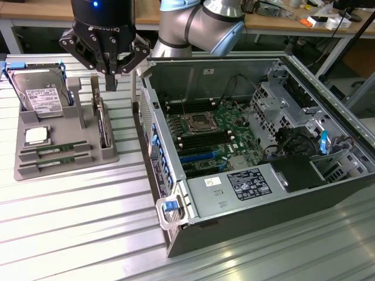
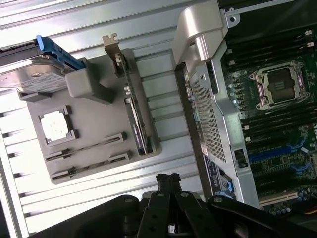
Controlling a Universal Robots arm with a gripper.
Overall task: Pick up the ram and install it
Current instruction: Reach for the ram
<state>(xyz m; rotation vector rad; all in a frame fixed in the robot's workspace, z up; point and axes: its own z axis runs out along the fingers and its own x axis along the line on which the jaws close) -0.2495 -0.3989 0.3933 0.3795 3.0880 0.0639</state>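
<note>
The ram (image 1: 57,150) sits in the grey tray (image 1: 26,171) as two green sticks set on edge in neighbouring slots, just beside the CPU chip (image 1: 36,136). Our gripper (image 1: 111,82) hangs above the tray's side nearest the computer case (image 1: 176,234), close to the upright card (image 1: 103,120), its fingers pressed together and holding nothing. We judge the risk is catching both sticks, or knocking that card, since everything sits close. Edge-on, the sticks' chips and labels are hard to make out.
</note>
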